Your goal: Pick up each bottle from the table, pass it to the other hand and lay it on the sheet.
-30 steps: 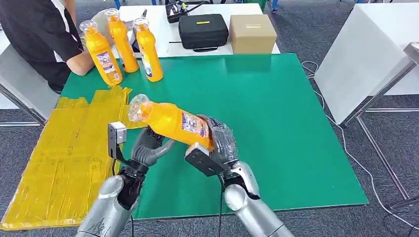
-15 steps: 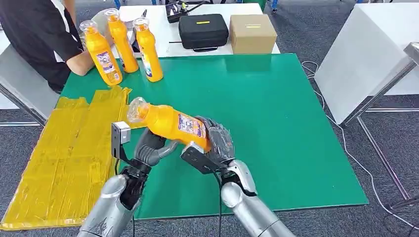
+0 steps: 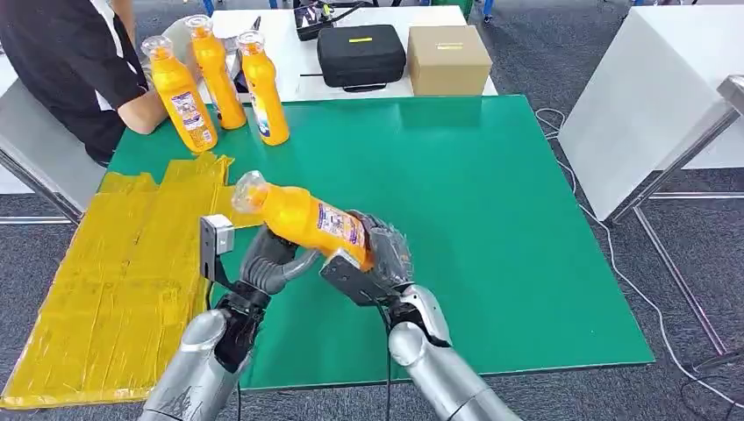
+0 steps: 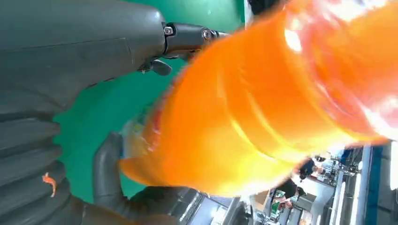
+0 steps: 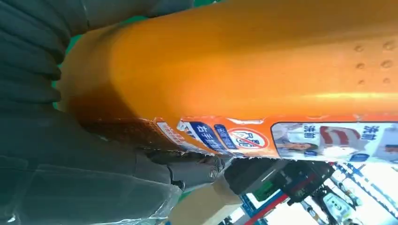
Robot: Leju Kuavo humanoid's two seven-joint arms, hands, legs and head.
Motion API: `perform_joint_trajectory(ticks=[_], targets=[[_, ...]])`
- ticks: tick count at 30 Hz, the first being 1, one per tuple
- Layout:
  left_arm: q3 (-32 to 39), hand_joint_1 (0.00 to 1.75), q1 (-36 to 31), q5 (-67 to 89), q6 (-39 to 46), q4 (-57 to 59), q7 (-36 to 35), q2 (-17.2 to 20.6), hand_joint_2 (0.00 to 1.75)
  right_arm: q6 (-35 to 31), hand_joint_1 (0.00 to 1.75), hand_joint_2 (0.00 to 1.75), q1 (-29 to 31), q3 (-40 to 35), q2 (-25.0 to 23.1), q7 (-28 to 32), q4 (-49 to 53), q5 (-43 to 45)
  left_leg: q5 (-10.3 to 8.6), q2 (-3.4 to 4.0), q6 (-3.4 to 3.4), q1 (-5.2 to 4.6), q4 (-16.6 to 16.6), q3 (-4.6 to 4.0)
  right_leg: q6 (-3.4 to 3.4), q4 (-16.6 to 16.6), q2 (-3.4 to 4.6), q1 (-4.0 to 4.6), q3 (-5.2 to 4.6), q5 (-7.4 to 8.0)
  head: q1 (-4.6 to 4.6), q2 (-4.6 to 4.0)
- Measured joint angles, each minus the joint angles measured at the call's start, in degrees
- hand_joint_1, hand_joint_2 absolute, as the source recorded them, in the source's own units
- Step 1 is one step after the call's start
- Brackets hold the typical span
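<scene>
An orange bottle (image 3: 303,217) with a clear cap is held tilted above the green table (image 3: 491,202), cap pointing toward the yellow sheet (image 3: 114,281). My right hand (image 3: 382,254) grips its base end; in the right wrist view the bottle (image 5: 244,61) lies against that hand (image 5: 70,164). My left hand (image 3: 268,261) is just under the bottle's middle with its fingers spread. Close up, the bottle (image 4: 263,117) sits between the left thumb (image 4: 105,164) and the fingers (image 4: 187,35), which are not closed on it. Three more orange bottles (image 3: 182,96) (image 3: 217,74) (image 3: 263,88) stand upright at the table's far left corner.
A person in a dark top (image 3: 70,61) sits at the far left with an arm beside the standing bottles. A black case (image 3: 360,54) and a cardboard box (image 3: 449,58) rest on the white table behind. A white table (image 3: 649,105) stands to the right.
My left hand has risen a little and moved right, closer under the bottle. The right hand and bottle have shifted slightly toward it.
</scene>
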State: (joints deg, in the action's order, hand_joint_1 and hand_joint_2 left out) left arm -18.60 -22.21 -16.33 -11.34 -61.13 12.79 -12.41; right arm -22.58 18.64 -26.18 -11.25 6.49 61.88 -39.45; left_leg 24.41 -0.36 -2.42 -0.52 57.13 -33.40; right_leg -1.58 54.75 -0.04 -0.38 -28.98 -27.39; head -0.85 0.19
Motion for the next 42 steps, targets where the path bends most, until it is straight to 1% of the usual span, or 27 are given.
perform_joint_trajectory(ticks=[4, 8, 20, 21, 22, 23, 25, 26, 36, 42], targets=[[0.11, 0.00, -0.01, -0.61, -0.17, 0.00, -0.37, -0.20, 1.75, 1.40, 1.75, 1.75, -0.02, -0.96, -1.23, -0.31, -1.64, -2.37, 0.00, 0.00, 0.00, 0.02, 0.00, 0.00, 0.00, 0.00, 0.00, 0.00, -0.01, 0.00, 0.02, -0.02], [0.44, 0.00, 0.00, -1.05, -0.28, 0.00, -0.35, -0.22, 1.75, 2.39, 1.75, 1.75, 0.01, -1.90, -2.21, -0.55, -3.00, -2.89, 0.00, 0.00, 0.00, 0.03, -0.01, 0.00, 0.00, 0.01, 0.00, 0.02, -0.01, 0.00, 0.00, -0.02], [0.70, 0.00, 0.04, -1.82, -0.66, 0.00, 0.15, -0.20, 1.75, 3.56, 1.75, 1.75, 0.27, -3.63, -2.45, -0.37, -4.55, -3.02, 0.00, -0.01, 0.00, 0.01, 0.00, -0.01, 0.00, 0.01, 0.00, 0.00, 0.00, 0.00, 0.00, -0.02], [0.81, 0.21, 0.06, -1.92, -0.66, 0.00, 0.31, -0.20, 1.75, 3.56, 1.75, 1.75, 0.28, -3.72, -2.45, -0.15, -4.55, -3.00, 0.00, -0.01, 0.00, 0.01, 0.00, -0.01, 0.00, 0.01, 0.00, 0.01, 0.00, 0.00, 0.00, -0.02], [0.90, 0.73, 0.09, -2.08, -0.70, 0.00, 0.48, -0.20, 1.75, 3.56, 1.75, 1.75, 0.31, -3.87, -2.43, -0.04, -4.55, -2.96, 0.00, -0.01, 0.00, 0.01, 0.00, -0.01, 0.00, 0.01, 0.00, 0.01, 0.00, 0.00, 0.00, -0.02], [1.03, 1.41, 0.11, -2.16, -0.77, 0.00, 0.57, -0.15, 1.75, 3.59, 1.75, 1.75, 0.36, -4.00, -2.43, -0.02, -4.55, -2.89, 0.00, -0.01, 0.00, 0.01, 0.00, -0.01, 0.00, 0.01, 0.00, 0.01, -0.01, 0.00, 0.02, -0.02], [1.16, 1.69, 0.11, -2.16, -0.81, 0.00, 0.68, -0.09, 1.75, 3.67, 1.75, 1.75, 0.51, -4.09, -2.43, 0.00, -4.55, -2.87, 0.00, -0.01, 0.00, 0.02, 0.00, -0.01, 0.00, 0.01, 0.00, 0.01, -0.01, 0.00, 0.00, 0.00], [1.20, 1.75, 0.13, -2.16, -0.81, -0.02, 0.70, -0.07, 1.75, 3.83, 1.75, 1.75, 0.62, -4.13, -2.43, 0.00, -4.57, -2.76, 0.00, -0.01, 0.00, 0.02, 0.00, -0.01, 0.00, 0.01, 0.00, 0.01, -0.01, 0.00, 0.02, 0.00], [2.36, 1.75, 0.69, -1.64, -0.79, -0.94, 0.74, -0.04, 1.75, 4.29, 1.75, 1.75, 0.92, -4.57, -2.39, 0.13, -4.38, -2.04, 0.00, -0.01, 0.00, 0.02, 0.00, -0.01, 0.00, 0.01, 0.00, 0.01, -0.01, 0.00, 0.02, 0.00], [3.10, 1.75, 0.94, -1.92, -0.79, -0.94, 1.11, -0.04, 1.75, 4.33, 1.75, 1.75, -0.17, -4.61, -2.23, 0.22, -2.76, -2.02, 0.00, -0.01, 0.00, 0.01, 0.00, -0.01, 0.00, 0.01, 0.00, 0.01, -0.01, 0.00, 0.02, -0.02]])
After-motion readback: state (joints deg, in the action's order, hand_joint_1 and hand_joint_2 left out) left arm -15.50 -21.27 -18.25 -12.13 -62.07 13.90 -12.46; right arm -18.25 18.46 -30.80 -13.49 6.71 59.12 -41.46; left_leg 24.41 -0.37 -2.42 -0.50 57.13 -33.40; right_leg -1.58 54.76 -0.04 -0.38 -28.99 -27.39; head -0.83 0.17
